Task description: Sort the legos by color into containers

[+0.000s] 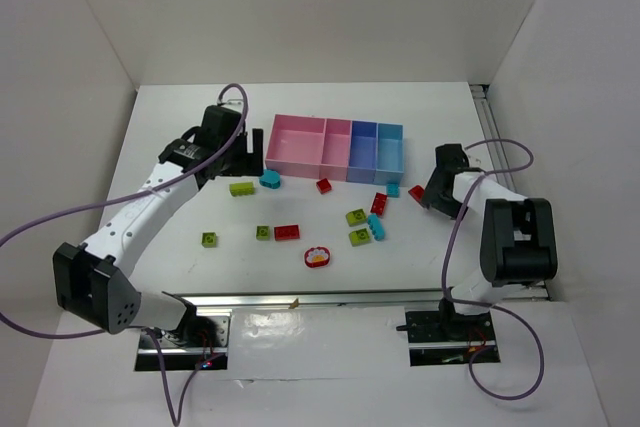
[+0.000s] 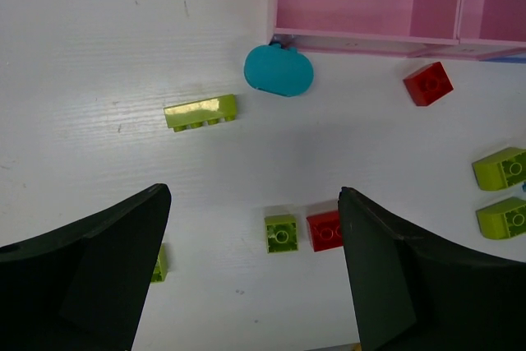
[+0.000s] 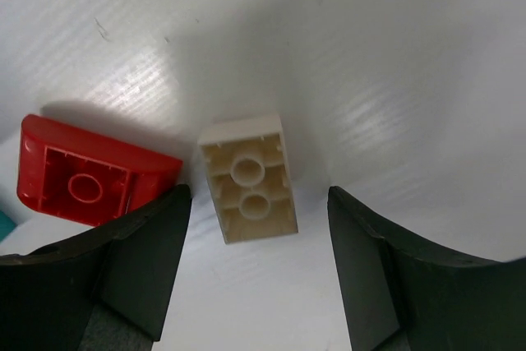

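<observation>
**Containers** (image 1: pixel 295 142): one joined row of four open-top rectangular bins in smooth plastic. Two are pink, the outer one wider, and two are blue. The row stands on the white table (image 1: pixel 450 117), at twelve o'clock of the loose pieces.

**Legos** (image 1: pixel 263 232), overhead count, all lying on the table outside the bins:
- lime green bricks (image 1: pixel 355 216): five, glossy and studded; one long, the rest short.
- red bricks (image 1: pixel 287 232): three.
- cyan pieces (image 1: pixel 377 228): three. One is rounded and smooth-topped, just beside the wide pink bin's near corner.
- round red-rimmed piece (image 1: pixel 317 257): one, at six o'clock of the scatter.
- cream brick (image 3: pixel 246 178): one, seen only from my right wrist. It lies studs-down, its hollow underside showing two round tubes.
- red sloped brick (image 3: pixel 82 182): also upturned, one tube showing, at nine o'clock of the cream brick and close to it.

**Left gripper** (image 2: pixel 253 195): jaws spread wide, gripping nothing. It hangs off the nine o'clock end of the containers.

**Right gripper** (image 3: pixel 259 191): at three o'clock of the scatter. It is open, one finger on each side of the cream brick, with a gap showing on both sides.
</observation>
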### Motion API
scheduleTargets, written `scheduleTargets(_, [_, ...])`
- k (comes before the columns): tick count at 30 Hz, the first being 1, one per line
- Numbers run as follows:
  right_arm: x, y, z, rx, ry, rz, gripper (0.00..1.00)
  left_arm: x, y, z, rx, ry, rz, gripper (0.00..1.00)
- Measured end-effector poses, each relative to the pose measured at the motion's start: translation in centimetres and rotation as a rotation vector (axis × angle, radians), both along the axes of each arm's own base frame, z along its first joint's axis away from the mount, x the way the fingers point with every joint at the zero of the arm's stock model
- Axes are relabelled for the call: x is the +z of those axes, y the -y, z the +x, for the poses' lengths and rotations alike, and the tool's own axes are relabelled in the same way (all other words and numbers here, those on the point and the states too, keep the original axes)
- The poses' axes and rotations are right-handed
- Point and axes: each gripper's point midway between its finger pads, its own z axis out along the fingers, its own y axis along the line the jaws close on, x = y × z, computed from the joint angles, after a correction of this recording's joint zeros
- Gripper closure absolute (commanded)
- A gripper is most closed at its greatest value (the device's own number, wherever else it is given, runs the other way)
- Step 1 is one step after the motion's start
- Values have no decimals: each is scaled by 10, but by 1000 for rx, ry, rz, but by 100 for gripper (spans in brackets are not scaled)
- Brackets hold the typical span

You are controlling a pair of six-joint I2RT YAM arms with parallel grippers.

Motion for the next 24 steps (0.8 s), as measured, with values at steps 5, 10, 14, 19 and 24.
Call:
scheduleTargets(5, [0, 5, 15, 9, 19, -10, 33, -1, 6, -2, -18, -4, -1, 6])
scheduleTargets(10, [1, 11, 27, 6, 38, -13, 64, -1, 8, -2, -23, -5, 0, 5])
scheduleTargets(14, [3, 11, 26, 4, 41, -13, 70, -1, 8, -2, -19, -3, 3, 0])
scheduleTargets(19, [51, 5, 43, 29, 153, -22, 70, -1, 11, 0, -23, -10, -2, 0])
scheduleTargets(24, [131, -45, 91, 158, 370, -5, 70, -10, 20, 5, -22, -46, -30, 7])
